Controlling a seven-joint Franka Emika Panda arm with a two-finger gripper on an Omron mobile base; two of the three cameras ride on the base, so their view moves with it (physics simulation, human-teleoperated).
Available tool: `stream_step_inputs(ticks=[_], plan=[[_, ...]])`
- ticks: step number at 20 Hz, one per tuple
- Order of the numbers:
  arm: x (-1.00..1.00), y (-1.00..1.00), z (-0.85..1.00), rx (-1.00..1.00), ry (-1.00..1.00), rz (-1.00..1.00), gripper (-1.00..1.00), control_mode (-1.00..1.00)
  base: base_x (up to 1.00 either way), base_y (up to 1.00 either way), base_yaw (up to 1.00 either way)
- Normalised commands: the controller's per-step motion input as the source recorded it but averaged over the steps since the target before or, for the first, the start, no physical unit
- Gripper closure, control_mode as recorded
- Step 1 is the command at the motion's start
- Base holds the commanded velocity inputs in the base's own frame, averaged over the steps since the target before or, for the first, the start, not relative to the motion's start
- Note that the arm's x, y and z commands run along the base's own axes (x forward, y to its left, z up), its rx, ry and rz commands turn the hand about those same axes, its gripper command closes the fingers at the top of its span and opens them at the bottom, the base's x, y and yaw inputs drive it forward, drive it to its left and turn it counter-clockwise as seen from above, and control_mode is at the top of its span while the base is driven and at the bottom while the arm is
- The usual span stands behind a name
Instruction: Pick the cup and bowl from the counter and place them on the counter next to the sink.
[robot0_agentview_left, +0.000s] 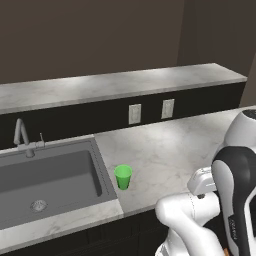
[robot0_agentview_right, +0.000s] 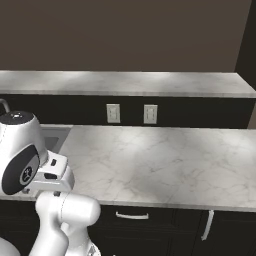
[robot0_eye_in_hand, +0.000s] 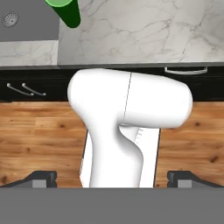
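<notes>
The green cup (robot0_agentview_left: 123, 177) stands upright on the marbled counter (robot0_agentview_left: 165, 145), just right of the sink (robot0_agentview_left: 47, 182) and near the front edge. In the hand view the cup (robot0_eye_in_hand: 65, 11) sits at the top left, beside the sink's corner (robot0_eye_in_hand: 26, 19). My gripper (robot0_eye_in_hand: 113, 181) is held back from the counter above the floor and looks down past the cabinet fronts. Its two fingertips (robot0_eye_in_hand: 43, 179) stand far apart with nothing between them, so it is open. The bowl is out of view.
A curved faucet (robot0_agentview_left: 22, 137) rises behind the sink. Two wall outlets (robot0_agentview_left: 135, 114) sit in the dark backsplash under a raised stone ledge (robot0_agentview_left: 125, 82). Dark cabinets with metal handles (robot0_agentview_right: 132, 216) run below the counter (robot0_agentview_right: 150, 160). A wooden floor (robot0_eye_in_hand: 39, 131) lies beneath the hand.
</notes>
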Motion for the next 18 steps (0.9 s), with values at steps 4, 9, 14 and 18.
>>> stream_step_inputs(ticks=[4, 9, 14, 18], plan=[[0.00, 0.00, 0.00, 0.00, 0.00, 0.00, -1.00, 1.00, -0.26, 0.00, -0.01], [0.00, 0.00, 0.00, 0.00, 0.00, 0.00, -1.00, 1.00, -0.59, 0.00, -0.02], [0.00, 0.00, 0.00, 0.00, 0.00, 0.00, -1.00, 1.00, -0.37, -0.04, 0.00], [0.00, 0.00, 0.00, 0.00, 0.00, 0.00, -1.00, 1.00, -0.23, -0.22, 0.00]])
